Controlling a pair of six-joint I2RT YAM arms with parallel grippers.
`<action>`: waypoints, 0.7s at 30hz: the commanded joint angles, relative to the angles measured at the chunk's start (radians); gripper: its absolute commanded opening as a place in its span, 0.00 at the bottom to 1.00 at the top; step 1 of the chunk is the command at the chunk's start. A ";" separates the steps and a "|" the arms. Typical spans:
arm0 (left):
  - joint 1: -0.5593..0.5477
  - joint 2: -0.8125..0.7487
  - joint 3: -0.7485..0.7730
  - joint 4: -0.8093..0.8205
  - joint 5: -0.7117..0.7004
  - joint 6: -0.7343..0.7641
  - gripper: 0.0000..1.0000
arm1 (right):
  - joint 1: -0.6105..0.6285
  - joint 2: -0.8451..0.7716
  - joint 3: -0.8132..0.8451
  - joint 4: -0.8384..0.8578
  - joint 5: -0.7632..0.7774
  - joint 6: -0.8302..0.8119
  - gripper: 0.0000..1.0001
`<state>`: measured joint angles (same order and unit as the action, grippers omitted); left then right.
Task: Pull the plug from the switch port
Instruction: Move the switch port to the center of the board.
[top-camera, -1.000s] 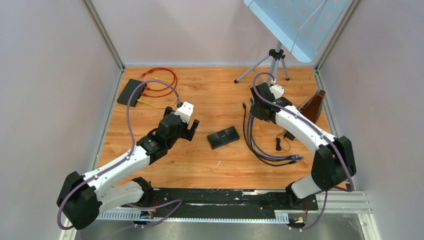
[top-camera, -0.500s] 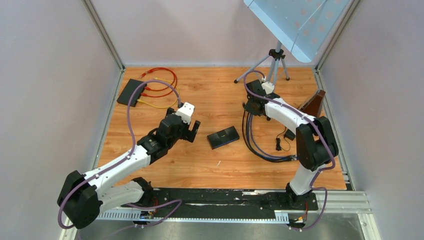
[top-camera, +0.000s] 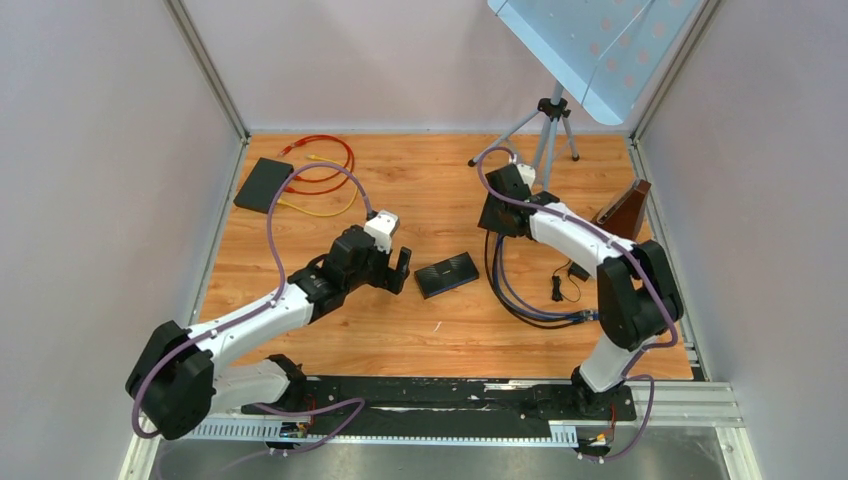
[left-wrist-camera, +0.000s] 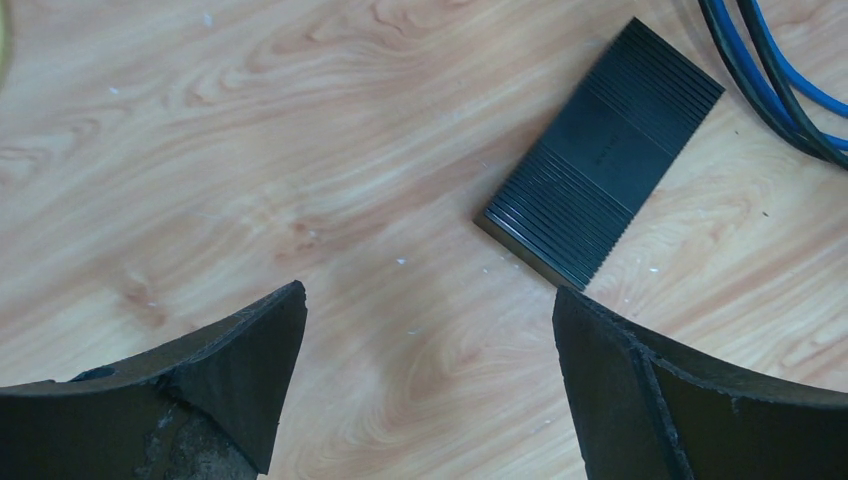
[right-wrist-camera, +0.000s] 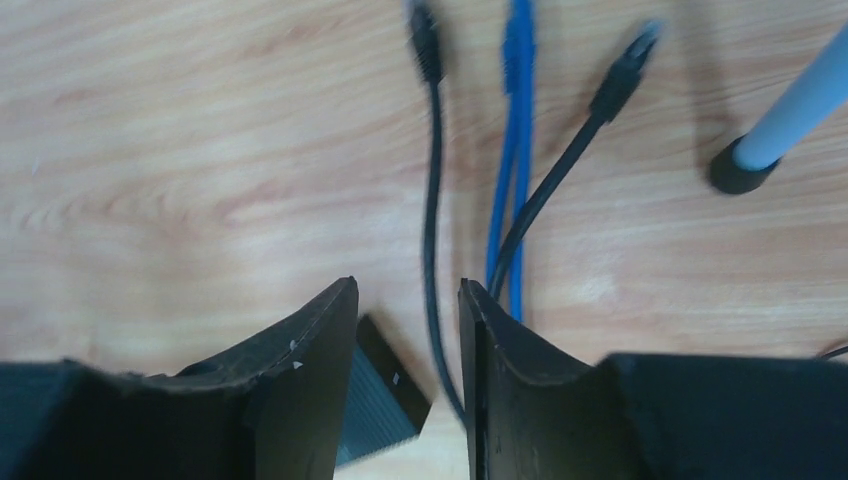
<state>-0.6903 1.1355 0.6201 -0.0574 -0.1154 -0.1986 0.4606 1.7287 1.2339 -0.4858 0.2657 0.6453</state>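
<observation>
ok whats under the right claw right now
Under the right claw: wood tabletop, with a black cable running between its fingers and blue cables beside. A corner of the ribbed black switch shows; the fingers cover the rest.

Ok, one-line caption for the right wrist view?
Right gripper, fingers parted, above loose black cables and a blue cable on the wooden table, switch corner showing below.

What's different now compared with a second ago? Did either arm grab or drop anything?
The left gripper, wide open, slid toward the small black switch and now sits beside it. The right arm pulled its elbow in; the right gripper shifted slightly left and went from shut to partly open over the loose cables, with nothing seemingly clamped. The switch, the far black box and the tripod stayed put.
</observation>
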 joint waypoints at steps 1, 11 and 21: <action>0.005 0.039 -0.009 0.052 0.082 -0.118 0.99 | 0.045 -0.118 -0.071 0.069 -0.179 -0.067 0.42; 0.005 0.140 -0.026 0.162 0.219 -0.278 0.88 | 0.052 -0.014 -0.076 0.115 -0.440 -0.181 0.43; 0.005 0.263 -0.021 0.245 0.301 -0.367 0.79 | 0.050 0.070 -0.037 0.081 -0.432 -0.239 0.43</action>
<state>-0.6903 1.3579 0.5953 0.1013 0.1360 -0.5106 0.5140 1.7973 1.1580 -0.4160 -0.1261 0.4503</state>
